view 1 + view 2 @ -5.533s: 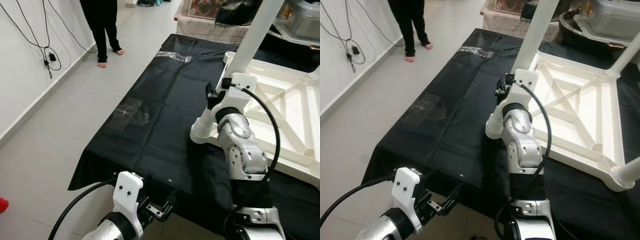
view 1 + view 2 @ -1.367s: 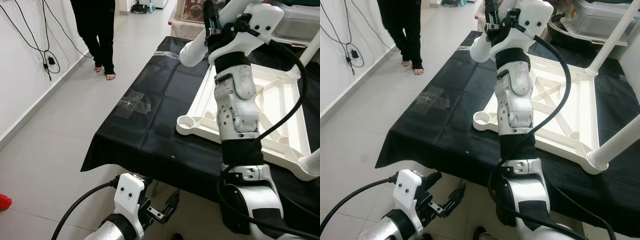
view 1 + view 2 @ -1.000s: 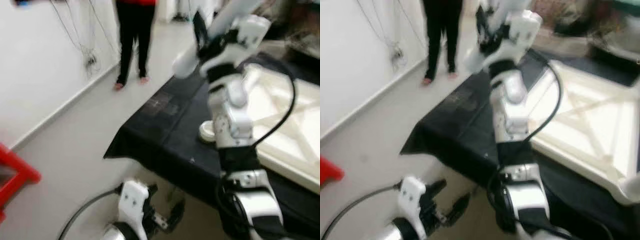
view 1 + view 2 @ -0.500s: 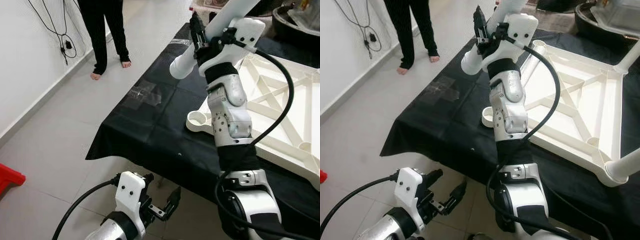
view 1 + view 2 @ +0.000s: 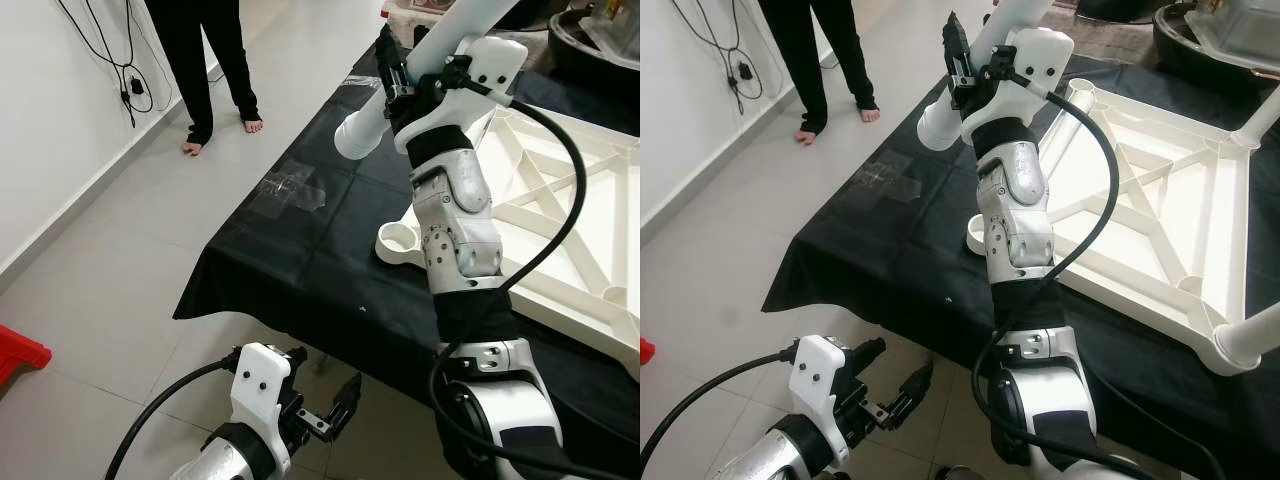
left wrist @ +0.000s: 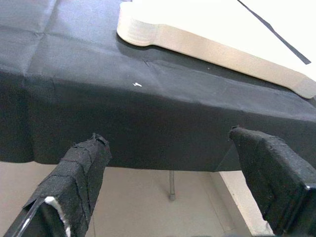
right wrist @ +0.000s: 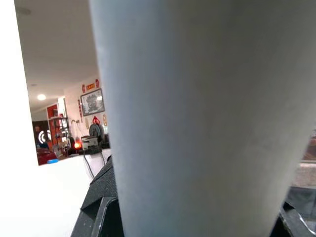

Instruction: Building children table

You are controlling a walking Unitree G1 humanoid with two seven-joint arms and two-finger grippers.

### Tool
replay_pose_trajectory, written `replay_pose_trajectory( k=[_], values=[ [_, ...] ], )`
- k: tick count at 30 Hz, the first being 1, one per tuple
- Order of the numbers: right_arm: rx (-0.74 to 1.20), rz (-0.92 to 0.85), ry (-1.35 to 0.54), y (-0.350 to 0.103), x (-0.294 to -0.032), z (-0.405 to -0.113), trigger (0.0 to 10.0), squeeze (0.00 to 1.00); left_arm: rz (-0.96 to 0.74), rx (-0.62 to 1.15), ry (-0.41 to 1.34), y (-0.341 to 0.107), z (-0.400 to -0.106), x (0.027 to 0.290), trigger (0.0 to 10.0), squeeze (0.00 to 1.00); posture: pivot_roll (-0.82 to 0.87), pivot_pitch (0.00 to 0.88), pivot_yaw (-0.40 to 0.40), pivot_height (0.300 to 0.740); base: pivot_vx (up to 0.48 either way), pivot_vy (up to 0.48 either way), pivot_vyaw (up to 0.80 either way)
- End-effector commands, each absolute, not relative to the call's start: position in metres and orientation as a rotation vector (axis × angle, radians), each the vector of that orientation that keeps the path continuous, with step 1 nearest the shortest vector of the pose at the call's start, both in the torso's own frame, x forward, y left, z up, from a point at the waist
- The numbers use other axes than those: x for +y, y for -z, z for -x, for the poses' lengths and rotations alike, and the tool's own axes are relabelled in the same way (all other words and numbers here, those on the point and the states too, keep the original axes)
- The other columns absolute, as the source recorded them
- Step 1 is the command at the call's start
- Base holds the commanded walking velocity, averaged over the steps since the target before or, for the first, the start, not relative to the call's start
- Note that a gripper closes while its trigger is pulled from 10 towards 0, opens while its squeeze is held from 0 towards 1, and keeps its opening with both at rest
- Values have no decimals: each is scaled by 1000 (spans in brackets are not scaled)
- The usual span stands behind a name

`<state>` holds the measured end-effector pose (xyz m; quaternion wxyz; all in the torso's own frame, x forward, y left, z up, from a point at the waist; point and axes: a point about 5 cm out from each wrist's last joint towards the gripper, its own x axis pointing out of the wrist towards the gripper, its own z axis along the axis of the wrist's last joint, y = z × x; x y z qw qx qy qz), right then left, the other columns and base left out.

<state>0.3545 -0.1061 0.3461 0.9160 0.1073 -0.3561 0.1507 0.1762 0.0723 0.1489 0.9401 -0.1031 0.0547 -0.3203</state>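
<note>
The right gripper [image 5: 390,62], fingers pinching the white leg [image 5: 365,125], has swung it higher since a moment ago; its end now hangs above the frame's [image 5: 560,200] corner socket [image 5: 398,240] on the bench [image 5: 300,250]. Seating comes next. The left gripper [image 5: 335,408] idles, fingers spread.

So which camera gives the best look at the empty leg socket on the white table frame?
The left eye view: the empty socket shows open and unobstructed beside the right arm. In the right eye view that arm partly hides it. The left wrist view catches just its outer edge.
</note>
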Motion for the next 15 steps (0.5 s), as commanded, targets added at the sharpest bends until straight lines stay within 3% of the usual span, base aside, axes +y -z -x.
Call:
replay_pose_trajectory(
  k=[1, 8, 15],
  values=[
    [-739, -219, -316, -345, -106, -351, 10000, 0, 203, 145, 640, -142, -175, 74, 10000, 0, 99, 154, -82, 740, 0, 0, 0],
    [-730, -224, -312, -342, -107, -351, 10000, 0, 198, 142, 639, -142, -176, 74, 10000, 0, 97, 150, -79, 740, 0, 0, 0],
    [-658, -180, -360, -325, -110, -352, 10000, 0, 21, 48, 557, -150, -191, 84, 10000, 0, 70, 127, -79, 740, 0, 0, 0]
  ],
)
